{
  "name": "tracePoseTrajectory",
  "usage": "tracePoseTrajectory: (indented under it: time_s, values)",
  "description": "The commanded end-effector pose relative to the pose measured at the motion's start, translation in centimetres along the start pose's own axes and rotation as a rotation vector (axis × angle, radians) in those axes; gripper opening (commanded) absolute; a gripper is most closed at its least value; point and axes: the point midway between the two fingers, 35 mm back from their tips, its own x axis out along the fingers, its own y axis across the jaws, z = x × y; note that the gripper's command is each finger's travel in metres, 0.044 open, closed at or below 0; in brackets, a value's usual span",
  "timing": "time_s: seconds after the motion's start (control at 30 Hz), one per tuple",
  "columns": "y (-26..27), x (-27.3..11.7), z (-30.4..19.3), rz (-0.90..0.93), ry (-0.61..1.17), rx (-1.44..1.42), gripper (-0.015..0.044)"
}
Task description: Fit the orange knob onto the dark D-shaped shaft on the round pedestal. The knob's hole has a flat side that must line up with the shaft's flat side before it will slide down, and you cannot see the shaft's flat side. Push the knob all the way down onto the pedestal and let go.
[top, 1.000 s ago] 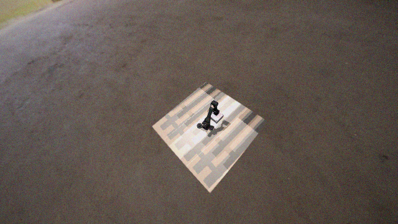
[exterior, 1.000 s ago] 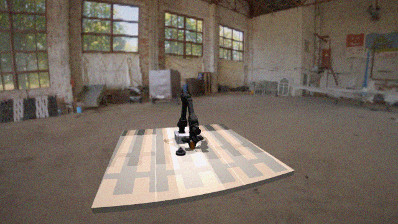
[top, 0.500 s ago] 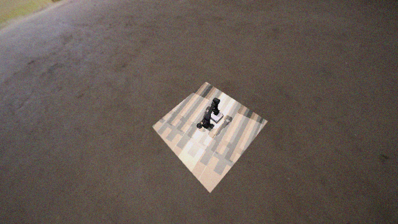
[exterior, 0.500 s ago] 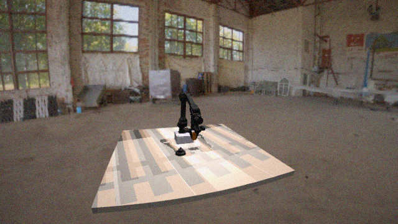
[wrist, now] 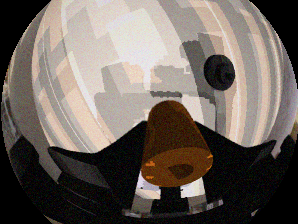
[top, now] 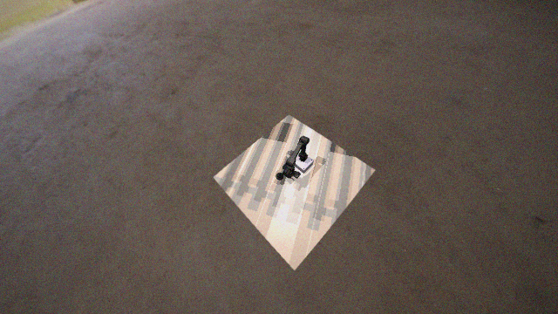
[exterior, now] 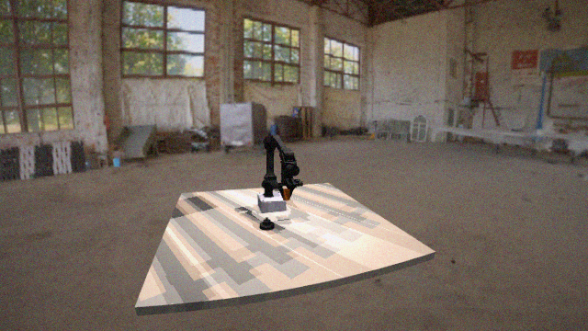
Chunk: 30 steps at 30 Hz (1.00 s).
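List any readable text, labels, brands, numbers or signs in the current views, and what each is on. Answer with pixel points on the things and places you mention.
No text reads clearly in any view.
Red sign on the right wall (exterior: 525, 60): pale marks, too blurred to read.
Orange knob (exterior: 286, 193) (wrist: 167, 125): no readable lettering.
Black arm (exterior: 270, 163): no readable brand or label.
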Motion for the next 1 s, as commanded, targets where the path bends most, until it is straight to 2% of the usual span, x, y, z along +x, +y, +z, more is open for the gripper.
tracePoseTrajectory:
  time_s: [0.0, 0.97]
  values:
    - [-0.7, 0.1, 0.8, -0.001, -0.008, 0.003, 0.0000]
    - [-7.7, 2.6, 4.0, -0.005, -0.013, 0.007, 0.0000]
